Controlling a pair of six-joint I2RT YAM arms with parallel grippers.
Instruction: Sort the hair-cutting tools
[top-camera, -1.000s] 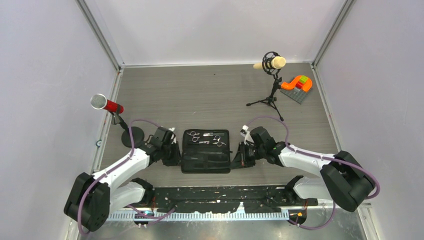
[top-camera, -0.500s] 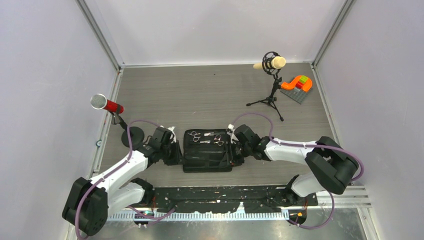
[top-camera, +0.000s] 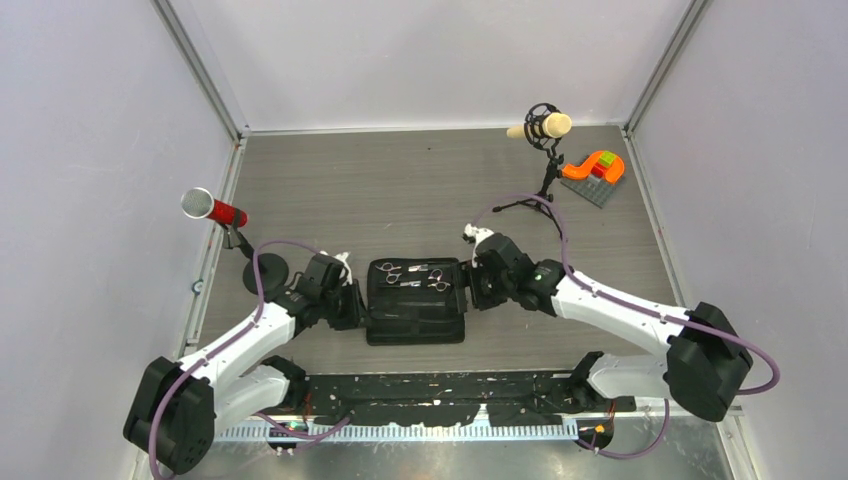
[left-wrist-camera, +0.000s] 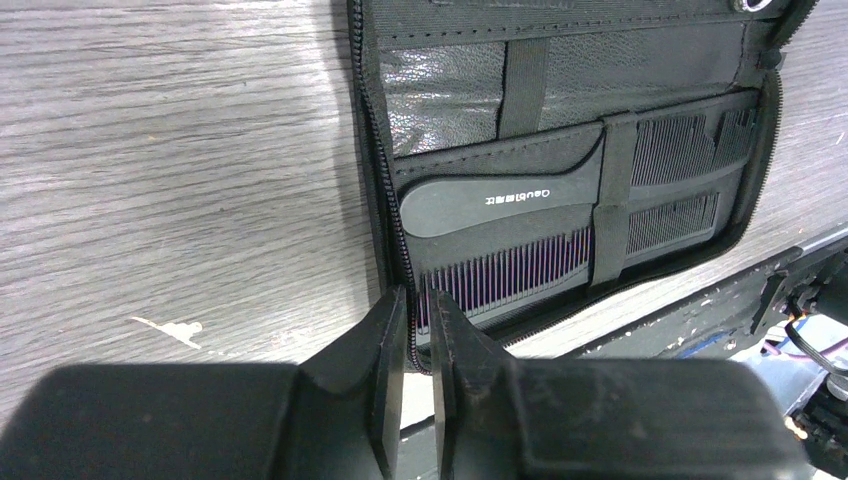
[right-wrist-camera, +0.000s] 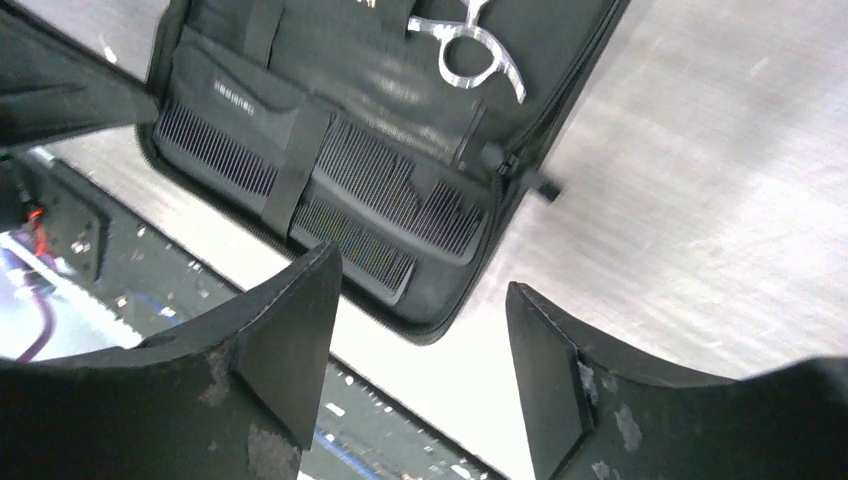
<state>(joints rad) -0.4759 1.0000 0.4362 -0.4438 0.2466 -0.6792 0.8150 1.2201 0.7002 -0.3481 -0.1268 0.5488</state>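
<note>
Our left claw (left-wrist-camera: 418, 330) pinches the zipper edge of the case (left-wrist-camera: 450, 85), right claw (right-wrist-camera: 420, 320) hangs open alongside, combs (left-wrist-camera: 480, 200) and scissors (right-wrist-camera: 450, 28) tucked in, so we reckon folding it shut comes next.

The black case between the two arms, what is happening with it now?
The case lies open. The left arm pinches its zipper edge on the left side with its jaws. The right arm hovers at the right edge with jaws open, holding nothing. Combs sit under straps in the near half of the case, and scissors lie in the far half.
</note>
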